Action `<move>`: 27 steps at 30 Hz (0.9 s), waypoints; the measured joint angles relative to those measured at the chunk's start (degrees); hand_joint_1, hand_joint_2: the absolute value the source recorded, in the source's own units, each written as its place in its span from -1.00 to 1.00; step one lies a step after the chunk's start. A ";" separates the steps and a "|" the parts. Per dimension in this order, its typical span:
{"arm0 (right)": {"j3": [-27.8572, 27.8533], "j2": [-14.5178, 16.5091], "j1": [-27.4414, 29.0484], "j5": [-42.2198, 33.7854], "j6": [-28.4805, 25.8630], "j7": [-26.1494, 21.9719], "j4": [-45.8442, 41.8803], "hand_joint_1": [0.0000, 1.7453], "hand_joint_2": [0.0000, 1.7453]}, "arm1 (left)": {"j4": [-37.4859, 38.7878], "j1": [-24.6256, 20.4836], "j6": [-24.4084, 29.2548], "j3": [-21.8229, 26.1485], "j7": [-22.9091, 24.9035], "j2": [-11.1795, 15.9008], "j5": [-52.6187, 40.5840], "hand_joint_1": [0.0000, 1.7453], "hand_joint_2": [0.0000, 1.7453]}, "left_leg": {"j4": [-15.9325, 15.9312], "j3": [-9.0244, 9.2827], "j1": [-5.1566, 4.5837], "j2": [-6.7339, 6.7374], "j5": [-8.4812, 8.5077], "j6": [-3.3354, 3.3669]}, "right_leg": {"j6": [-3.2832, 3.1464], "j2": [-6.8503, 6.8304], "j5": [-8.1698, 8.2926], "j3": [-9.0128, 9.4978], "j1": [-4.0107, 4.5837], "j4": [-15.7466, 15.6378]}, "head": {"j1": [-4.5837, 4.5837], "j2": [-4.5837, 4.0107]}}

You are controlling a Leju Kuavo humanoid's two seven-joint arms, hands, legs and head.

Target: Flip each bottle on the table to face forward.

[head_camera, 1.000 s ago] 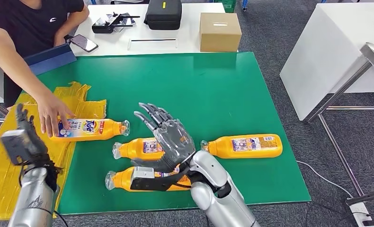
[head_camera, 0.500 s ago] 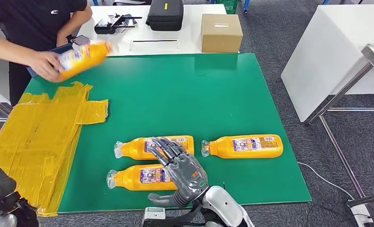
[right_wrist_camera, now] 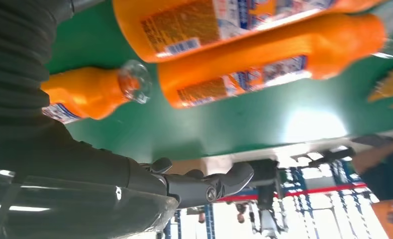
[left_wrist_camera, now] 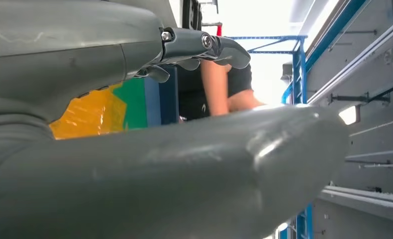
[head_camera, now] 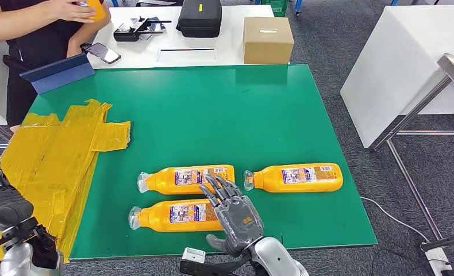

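Carried off to the frame's upper left by a person, one bottle has left the bench; three bottles lie lower centre, where the right hand (fingers spread, empty) could nudge the nearest.

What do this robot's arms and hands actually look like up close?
Both arms are smooth silver metal. The right hand is grey, with dark, slender, segmented fingers and a small orange marking on its back; a white-tipped black block sits at its wrist. The left hand is dark grey, with black cables bunched at its wrist.
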 joint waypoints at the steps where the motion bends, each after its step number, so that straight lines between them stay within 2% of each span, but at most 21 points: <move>1: -0.56 0.01 0.35 1.42 -0.04 1.07 0.36 -1.00 1.00 | 0.86 -0.80 -0.06 -0.31 0.01 0.00 -0.26 -1.00 -1.00 | 0.00 0.00 0.00 0.00 0.00 0.00 | 0.00 0.00 0.00 0.01 0.00 0.00 | 0.00 0.00; 3: -2.13 0.18 0.88 4.50 -0.10 3.42 2.51 -1.00 1.00 | 3.32 -3.09 -0.21 -1.21 0.03 0.01 -0.75 -1.00 -1.00 | 0.00 0.00 -0.01 0.00 0.00 0.00 | 0.00 0.00 0.00 0.03 0.00 0.00 | -0.01 0.00; 6: -3.65 0.77 -0.03 5.46 -0.07 3.80 8.76 -1.00 1.00 | 5.39 -4.70 -0.23 -1.77 0.03 0.00 -0.79 -1.00 -1.00 | 0.00 -0.01 -0.01 0.01 0.00 0.00 | 0.01 0.01 0.00 0.06 0.00 0.00 | 0.00 0.00; 11: -3.92 1.31 -1.90 4.59 -0.17 2.51 14.09 -1.00 1.00 | 5.58 -3.63 -0.09 -1.73 -0.01 0.01 -0.08 -1.00 -1.00 | 0.00 -0.02 -0.01 -0.01 0.00 0.00 | 0.00 0.00 0.00 0.05 0.00 0.01 | 0.01 0.00; 27: -3.87 1.59 -3.93 3.36 -0.34 1.46 18.94 -1.00 1.00 | 3.58 -0.95 -0.03 -1.67 -0.01 0.01 0.97 -1.00 -1.00 | 0.00 -0.02 -0.02 -0.01 0.00 0.00 | 0.01 0.01 0.00 0.07 0.00 0.01 | -0.01 0.00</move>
